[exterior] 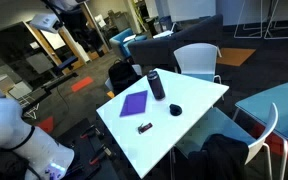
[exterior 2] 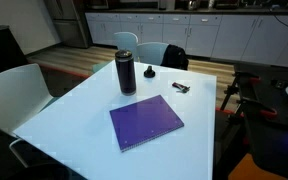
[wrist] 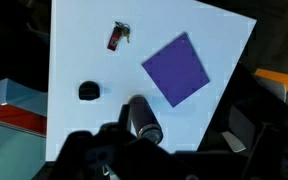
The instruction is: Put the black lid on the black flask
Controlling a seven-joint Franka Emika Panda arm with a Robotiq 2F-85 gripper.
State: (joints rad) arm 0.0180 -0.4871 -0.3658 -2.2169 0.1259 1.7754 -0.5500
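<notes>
The black flask (exterior: 157,84) stands upright on the white table (exterior: 199,95), with no lid on it. It also shows in an exterior view (exterior 2: 126,70) and in the wrist view (wrist: 142,120). The black lid (exterior: 175,110) lies on the table beside the flask, apart from it, and shows in an exterior view (exterior 2: 150,72) and in the wrist view (wrist: 89,91). My gripper (wrist: 184,150) hangs high above the table, open and empty, with its dark fingers at the lower edge of the wrist view. The arm (exterior: 52,18) is raised at the top left.
A purple notebook (exterior 2: 146,122) lies flat in front of the flask. A small dark reddish oblong object (exterior 2: 180,88) lies near the lid. A black bag (exterior 2: 174,58) sits on a chair behind the table. White chairs (exterior: 196,60) stand around the table.
</notes>
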